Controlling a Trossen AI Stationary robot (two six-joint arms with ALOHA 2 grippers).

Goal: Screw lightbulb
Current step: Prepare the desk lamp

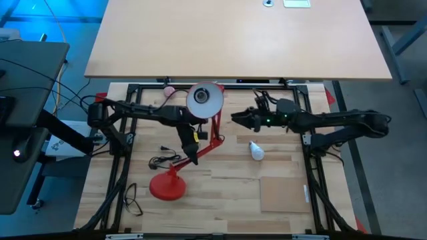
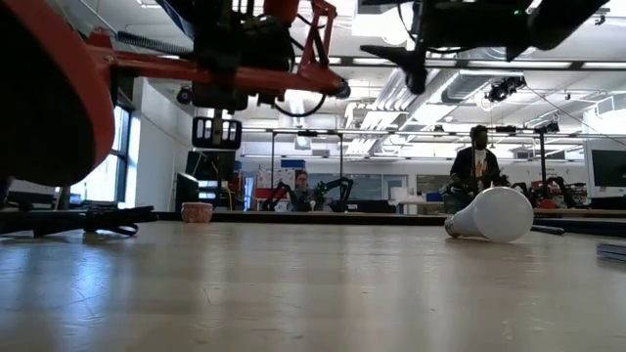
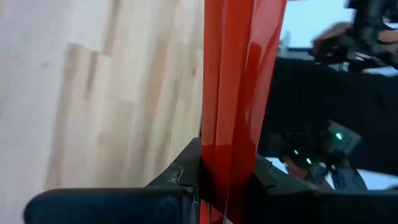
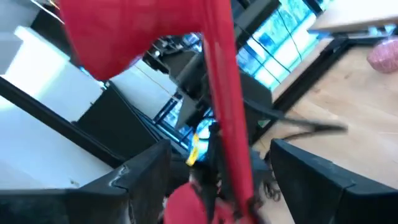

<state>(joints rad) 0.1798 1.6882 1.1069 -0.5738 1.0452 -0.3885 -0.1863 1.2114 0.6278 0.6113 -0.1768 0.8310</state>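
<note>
The left hand (image 1: 194,148) is clamped on the thin arm of the red lamp (image 1: 215,137); in the left wrist view its two dark fingers (image 3: 180,177) press against either side of the red strut (image 3: 239,93), so the grip is closed on the lamp. Just behind this hand, toward the far edge of the worktop (image 1: 227,200), the lamp's shade (image 1: 205,99) faces up and shows its round white inside, while the lamp's round red base (image 1: 168,186) sits on the wood nearer the front, a little to the hand's left. The right hand (image 1: 239,119) hovers above the worktop, beside the shade and pointing at it, with its fingers spread apart and nothing between them; the right wrist view shows both dark fingers (image 4: 143,171) wide of the red strut that runs past them. The lightbulb (image 1: 256,151) lies on its side on the bare wood, just in front of the right hand and slightly to its outer side, apart from both hands; from the low view it rests on the surface with its greyish base (image 2: 454,227) turned toward the lamp. A small pink ball (image 1: 169,88) sits at the far edge behind the left arm, and a black cable (image 1: 160,160) trails near the lamp base, though its exact path is hard to follow.
</note>
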